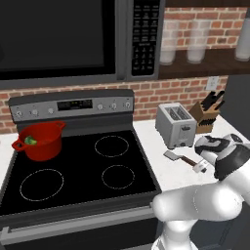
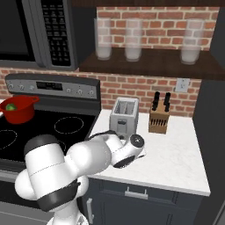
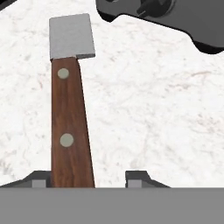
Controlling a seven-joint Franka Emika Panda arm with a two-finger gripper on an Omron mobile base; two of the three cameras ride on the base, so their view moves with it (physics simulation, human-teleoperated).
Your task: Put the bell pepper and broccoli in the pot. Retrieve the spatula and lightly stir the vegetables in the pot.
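A: Is the gripper (image 3: 89, 177) clamped on the spatula (image 3: 70, 109)?
B: Its jaws straddle the brown handle; actual contact can't be judged. The spatula lies flat on the counter (image 3: 153, 109), before the toaster (image 1: 176, 125).
A: And the pot (image 1: 42, 140)?
B: On the stove's (image 1: 78, 171) far-left burner, greens inside.

Arm rises from the lower right of the left base view, elbow bent low, forearm reaching up and right so the hand sits at mid-right of frame, gripper (image 1: 200, 167) pointing down. In the hand view two dark fingertips (image 3: 139, 178) stand apart at the bottom edge. Jaws part-open; whether either fingertip touches anything is probably not decidable from this angle.
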